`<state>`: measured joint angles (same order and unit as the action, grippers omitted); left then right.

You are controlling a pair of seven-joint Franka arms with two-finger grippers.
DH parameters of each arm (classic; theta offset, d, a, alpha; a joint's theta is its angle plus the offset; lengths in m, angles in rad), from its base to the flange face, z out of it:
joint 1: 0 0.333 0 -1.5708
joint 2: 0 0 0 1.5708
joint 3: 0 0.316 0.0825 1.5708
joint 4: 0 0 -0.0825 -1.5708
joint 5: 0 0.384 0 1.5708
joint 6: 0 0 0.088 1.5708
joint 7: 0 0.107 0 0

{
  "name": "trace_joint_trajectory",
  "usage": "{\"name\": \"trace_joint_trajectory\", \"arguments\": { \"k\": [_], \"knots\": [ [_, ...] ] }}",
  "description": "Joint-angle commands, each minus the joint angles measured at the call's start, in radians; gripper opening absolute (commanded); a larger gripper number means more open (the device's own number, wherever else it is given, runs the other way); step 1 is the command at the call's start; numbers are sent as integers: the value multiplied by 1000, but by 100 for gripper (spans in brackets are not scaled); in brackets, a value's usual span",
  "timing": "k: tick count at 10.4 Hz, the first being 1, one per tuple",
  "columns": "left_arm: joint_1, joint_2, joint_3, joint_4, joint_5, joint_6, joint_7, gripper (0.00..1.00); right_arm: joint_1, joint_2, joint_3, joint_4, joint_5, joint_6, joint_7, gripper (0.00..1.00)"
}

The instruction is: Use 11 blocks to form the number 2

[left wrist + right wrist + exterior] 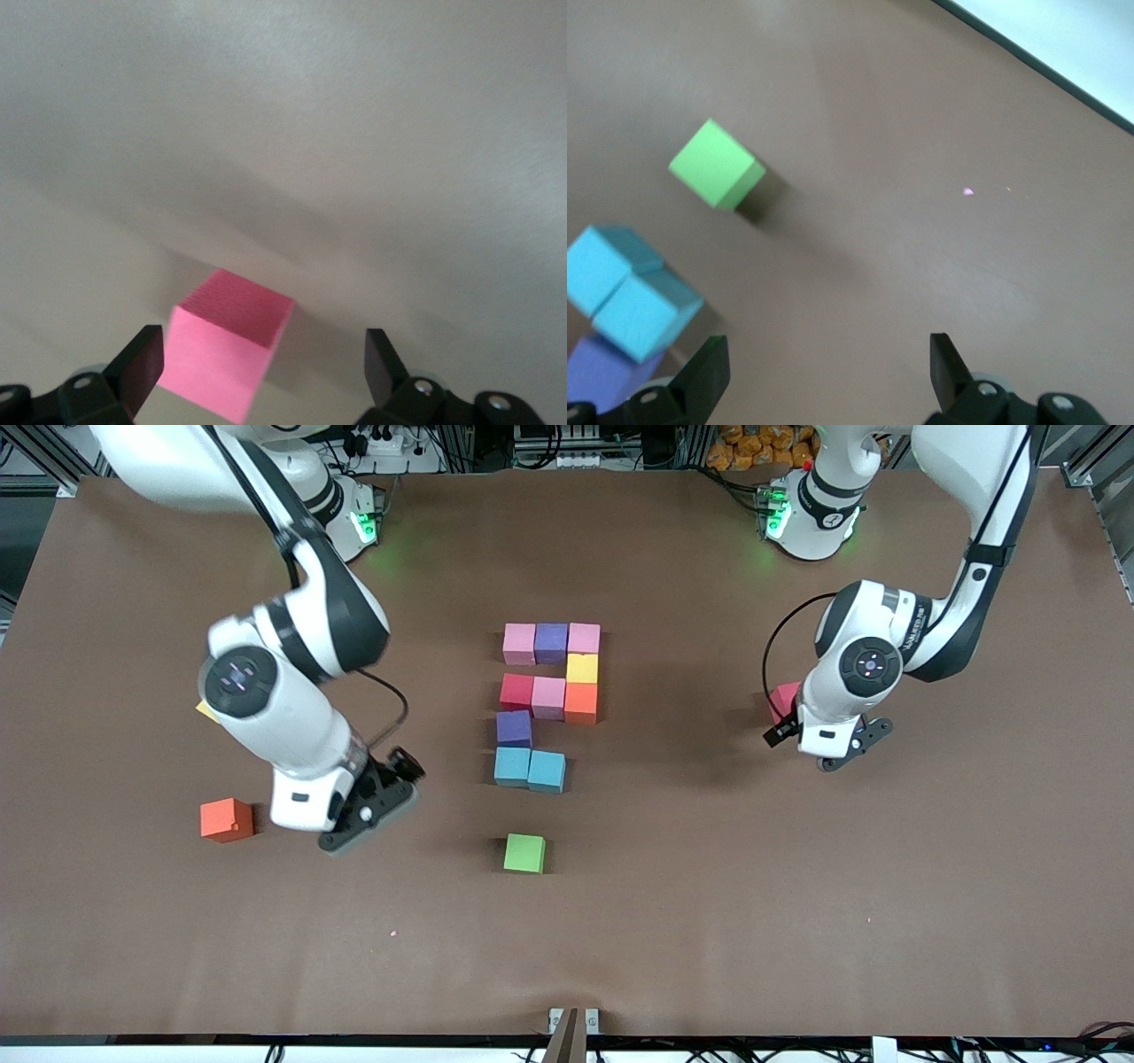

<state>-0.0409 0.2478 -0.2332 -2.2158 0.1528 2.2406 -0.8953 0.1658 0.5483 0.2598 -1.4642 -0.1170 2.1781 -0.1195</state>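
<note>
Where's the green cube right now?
In the front view, the green cube sits alone on the table, nearer the camera than the two light blue blocks.

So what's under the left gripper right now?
A pink block sits on the table below the open left gripper, not gripped. In the front view the arm hides most of it.

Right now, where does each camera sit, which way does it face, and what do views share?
Front view: high across the table, facing both arms; left end effector and right end effector show.
Left wrist view: looks down past its fingers at a matte pink cube.
Right wrist view: looks down at the matte green cube, shared with front.
</note>
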Motion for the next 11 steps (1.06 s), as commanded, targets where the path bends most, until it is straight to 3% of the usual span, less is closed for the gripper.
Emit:
{"name": "trace_joint_trajectory", "arguments": {
  "k": [1,4,6,10,11],
  "knots": [
    [27,-56,-20,-94,-27,63,102,100,47,128,-5,132,0,49,203,100],
    [33,-64,-34,-192,-30,195,150,100,116,275,-13,269,-3,127,412,100],
    [59,-71,-34,-222,-30,198,214,100,175,335,-75,318,-1,189,445,100],
    [81,-67,-35,-235,-32,198,268,100,195,387,-106,341,-3,259,488,100],
    [82,-61,-37,-235,-44,203,268,100,221,404,-150,343,-1,287,486,100]
  ]
}}
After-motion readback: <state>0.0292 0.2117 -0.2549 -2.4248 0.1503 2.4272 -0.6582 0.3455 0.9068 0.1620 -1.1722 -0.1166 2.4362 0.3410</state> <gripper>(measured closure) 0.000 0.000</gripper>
